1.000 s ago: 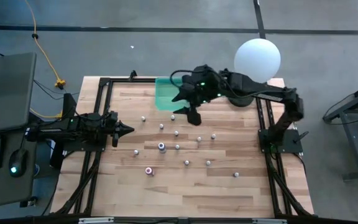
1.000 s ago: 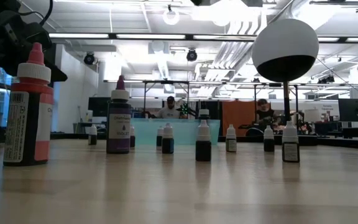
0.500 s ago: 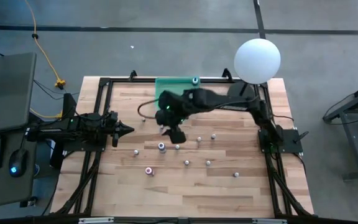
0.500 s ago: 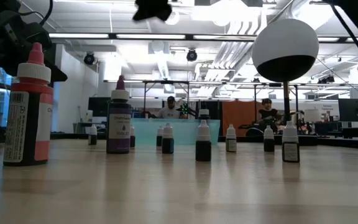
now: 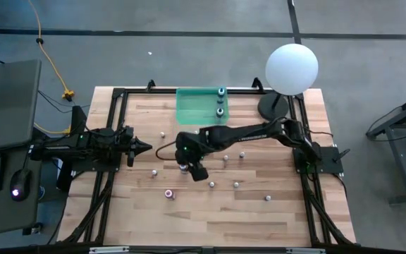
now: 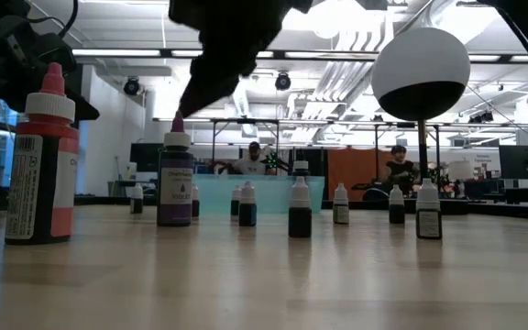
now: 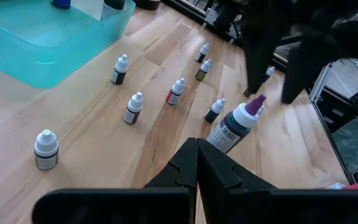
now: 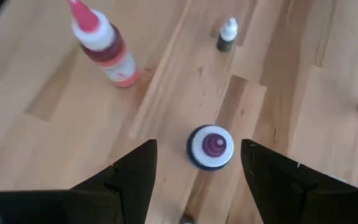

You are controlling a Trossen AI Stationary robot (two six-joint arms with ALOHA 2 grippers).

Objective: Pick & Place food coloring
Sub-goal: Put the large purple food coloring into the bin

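From above, the right end effector (image 5: 197,171) hangs over the middle of the wooden table (image 5: 146,219), directly above the violet food coloring bottle (image 5: 183,167); small white-capped bottles are scattered around it, a pink bottle (image 5: 168,193) stands nearer the front edge, and two bottles stand in the green tray (image 5: 192,107) at the back, beside the white globe lamp (image 5: 292,68). The left end effector (image 5: 141,147) waits at the table's left side. At table height, the violet bottle (image 6: 175,180) is tall with a dark body, white collar and purple tip, the pink one (image 6: 42,154) close to the camera; small dark bottles line up before the tray, and people sit in the lit room behind. The left wrist view shows its fingers (image 7: 185,165) pressed together, pointing toward the violet bottle (image 7: 236,124). The right wrist view looks down on the violet cap (image 8: 211,146) between widely parted fingers (image 8: 135,171), not touching it.
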